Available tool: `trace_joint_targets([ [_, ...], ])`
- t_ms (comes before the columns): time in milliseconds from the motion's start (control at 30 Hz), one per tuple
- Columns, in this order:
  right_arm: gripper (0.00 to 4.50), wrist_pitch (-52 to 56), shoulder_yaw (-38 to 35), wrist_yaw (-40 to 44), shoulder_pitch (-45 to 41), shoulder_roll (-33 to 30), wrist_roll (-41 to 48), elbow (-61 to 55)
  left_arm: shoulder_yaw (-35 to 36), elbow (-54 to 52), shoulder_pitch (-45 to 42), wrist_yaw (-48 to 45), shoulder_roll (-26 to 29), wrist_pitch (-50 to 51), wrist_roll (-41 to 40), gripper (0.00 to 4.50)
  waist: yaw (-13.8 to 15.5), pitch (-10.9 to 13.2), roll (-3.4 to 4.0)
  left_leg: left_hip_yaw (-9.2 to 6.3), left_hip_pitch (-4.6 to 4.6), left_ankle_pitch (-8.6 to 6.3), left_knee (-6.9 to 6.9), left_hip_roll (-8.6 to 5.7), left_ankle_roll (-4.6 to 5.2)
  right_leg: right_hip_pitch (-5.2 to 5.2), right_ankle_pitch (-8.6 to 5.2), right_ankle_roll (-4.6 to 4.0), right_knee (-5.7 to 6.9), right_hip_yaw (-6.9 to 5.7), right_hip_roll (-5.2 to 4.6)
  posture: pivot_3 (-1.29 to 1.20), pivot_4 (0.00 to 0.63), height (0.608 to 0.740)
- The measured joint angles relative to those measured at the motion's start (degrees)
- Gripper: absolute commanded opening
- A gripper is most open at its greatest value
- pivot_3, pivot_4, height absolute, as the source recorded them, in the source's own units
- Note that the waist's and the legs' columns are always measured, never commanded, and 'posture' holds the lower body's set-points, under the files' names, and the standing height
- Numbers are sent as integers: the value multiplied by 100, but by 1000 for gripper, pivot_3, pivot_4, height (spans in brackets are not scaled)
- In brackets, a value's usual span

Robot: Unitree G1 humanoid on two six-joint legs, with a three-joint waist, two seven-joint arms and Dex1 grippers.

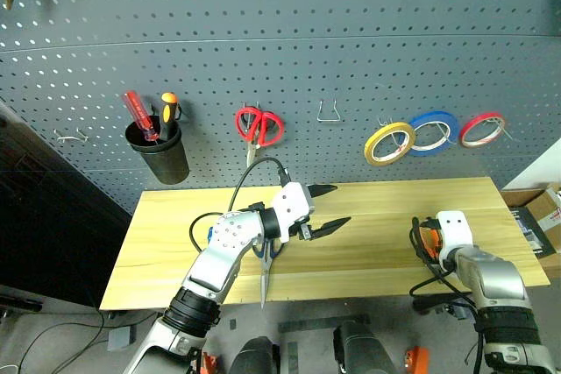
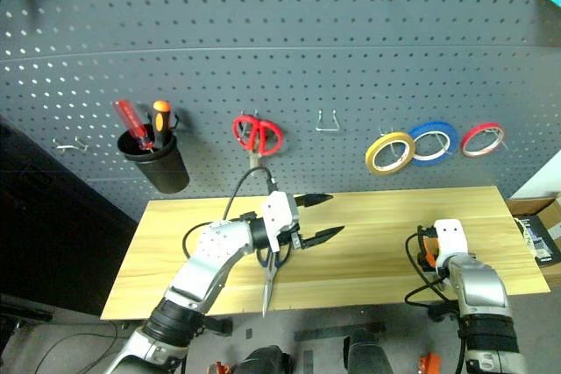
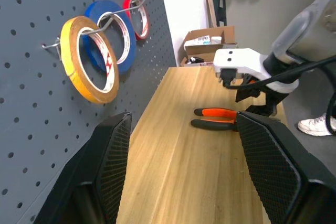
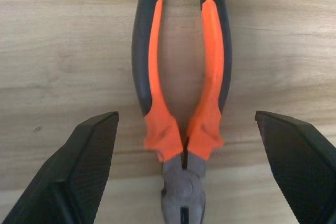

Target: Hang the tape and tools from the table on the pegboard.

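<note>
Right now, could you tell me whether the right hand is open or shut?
Open: the right hand has its fingers spread wide, either side of the pliers on the table.

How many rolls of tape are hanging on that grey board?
3, side by side on hooks at the pegboard's right: the yellow tape, then a blue roll, then a thin red roll farthest right.

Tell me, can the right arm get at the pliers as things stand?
Probably yes: the right gripper hangs open right above the pliers, which lie flat on the bare table between its fingers.
</note>
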Motion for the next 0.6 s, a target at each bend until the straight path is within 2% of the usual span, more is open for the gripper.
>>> trace_joint_targets([
  [300, 4476, -449, -10, 367, -729, -247, 218, 1489, 0, 12, 0, -3, 15, -37, 7, 3365, 6, -23, -3, -1, -2, 2, -1, 0, -4, 0, 0, 0, -3, -2, -1, -65, 135, 740],
  [400, 3877, -397, 5, 463, -786, -301, 259, 1651, 0, 13, 0, -4, 15, -105, 8, 3365, 10, -61, -4, -2, -2, 2, -1, 1, -5, 0, 0, 0, -4, -3, -1, -65, 134, 740],
  [500, 2886, -403, 107, 529, -784, -323, 252, 1675, 0, 14, 0, -5, 16, -120, 8, 3365, 11, -87, -1, -1, 0, 1, 0, 0, -3, 2, 1, 1, -3, -1, -1, -65, 134, 740],
  [533, 2696, -416, 134, 520, -778, -323, 245, 1664, 0, 16, 0, -6, 16, -121, 8, 3365, 11, -91, -1, -1, 0, 1, 1, 1, -2, 3, 1, 2, -2, -1, -1, -65, 134, 740],
  [600, 2691, -455, 211, 464, -735, -302, 199, 1574, 6, 16, 15, -8, 33, -117, -5, 3365, 11, -94, 1, -2, 1, 1, 1, 1, -1, 2, 1, 2, 0, -1, -1, -73, 137, 740],
])
